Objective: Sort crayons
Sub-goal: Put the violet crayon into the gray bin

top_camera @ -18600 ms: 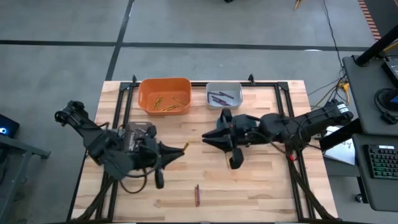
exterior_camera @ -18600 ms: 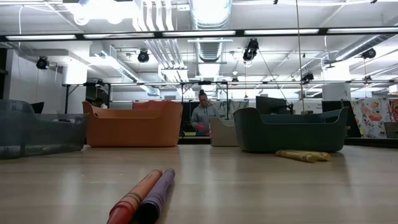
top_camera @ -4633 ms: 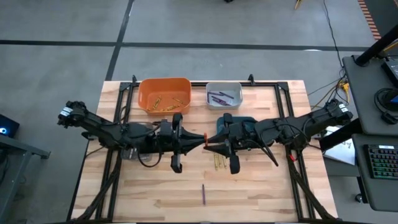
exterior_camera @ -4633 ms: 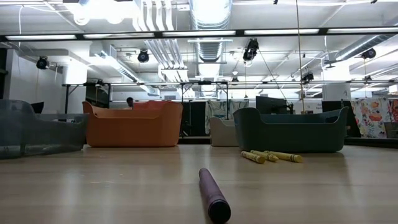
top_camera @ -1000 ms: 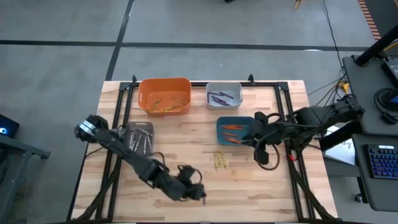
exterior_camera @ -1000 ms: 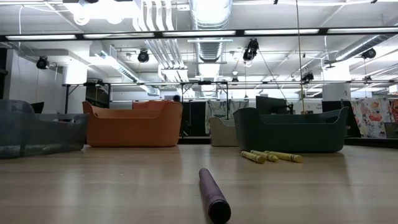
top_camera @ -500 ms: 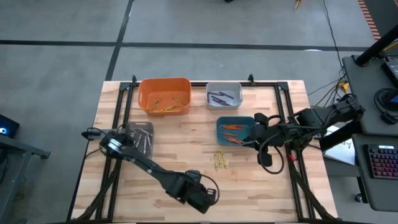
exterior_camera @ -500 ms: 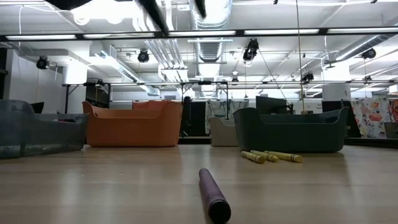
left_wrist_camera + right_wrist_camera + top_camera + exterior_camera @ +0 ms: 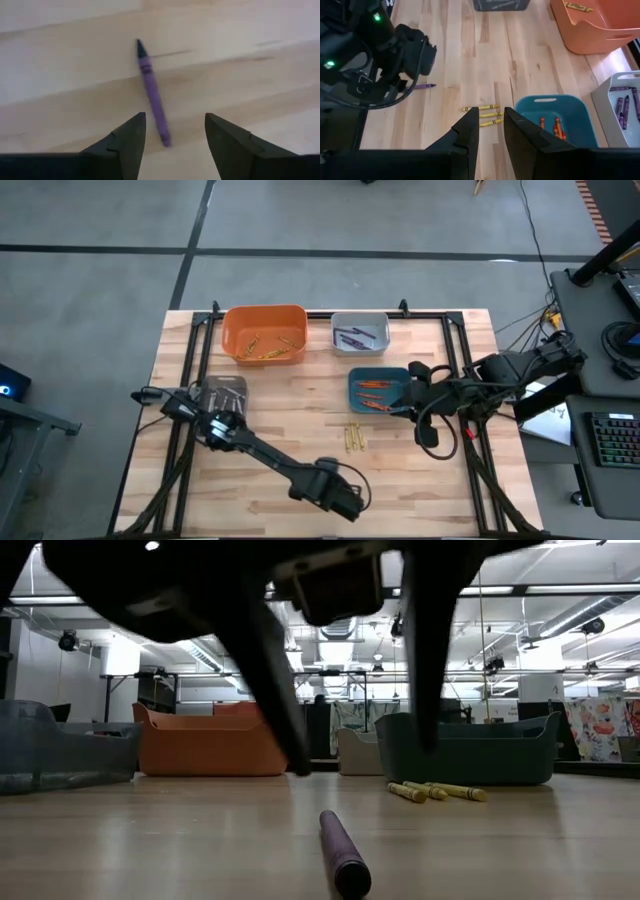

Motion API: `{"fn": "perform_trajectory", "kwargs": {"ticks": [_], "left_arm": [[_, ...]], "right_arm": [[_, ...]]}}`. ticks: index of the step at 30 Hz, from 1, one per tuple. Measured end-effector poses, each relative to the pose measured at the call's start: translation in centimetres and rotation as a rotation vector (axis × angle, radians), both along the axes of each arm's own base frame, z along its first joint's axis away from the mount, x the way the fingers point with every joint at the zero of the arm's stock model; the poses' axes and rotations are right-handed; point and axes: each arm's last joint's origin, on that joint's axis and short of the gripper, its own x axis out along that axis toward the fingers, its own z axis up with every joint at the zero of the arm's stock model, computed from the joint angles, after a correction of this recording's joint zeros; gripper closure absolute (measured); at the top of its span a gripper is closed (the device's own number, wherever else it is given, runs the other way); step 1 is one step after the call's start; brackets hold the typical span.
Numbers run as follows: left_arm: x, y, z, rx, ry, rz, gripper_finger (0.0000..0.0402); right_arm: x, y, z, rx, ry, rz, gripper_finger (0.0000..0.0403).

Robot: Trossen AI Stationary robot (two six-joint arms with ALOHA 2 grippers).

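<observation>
Bins stood along the table's far half: one orange bin (image 9: 265, 334), one grey bin (image 9: 360, 333), one teal bin (image 9: 377, 389) and one dark tray (image 9: 225, 397). Left gripper (image 9: 175, 132) hovered over the single purple crayon (image 9: 151, 94), jaws apart, touching nothing. Right gripper (image 9: 491, 122) waited beside the teal bin, jaws slightly parted, empty. Three yellow crayons (image 9: 353, 439) lay mid-table.
</observation>
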Motion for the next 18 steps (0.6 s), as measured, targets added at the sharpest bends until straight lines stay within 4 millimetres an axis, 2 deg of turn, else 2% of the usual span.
{"fn": "perform_trajectory", "kwargs": {"ticks": [7,12,18], "left_arm": [[-0.7,0.4,-1.4,0.06,0.072,-0.001,0.0222],[-0.6,0.4,-1.8,0.075,0.063,-0.003,0.0232],[-0.4,0.3,-3.4,0.098,0.082,-0.002,0.0244]], "right_arm": [[0.0,0.0,-0.1,0.001,0.004,0.002,0.0334],[0.0,0.0,-0.2,-0.002,0.007,0.004,0.0332],[0.1,0.0,-0.3,-0.004,0.012,0.004,0.0326]]}}
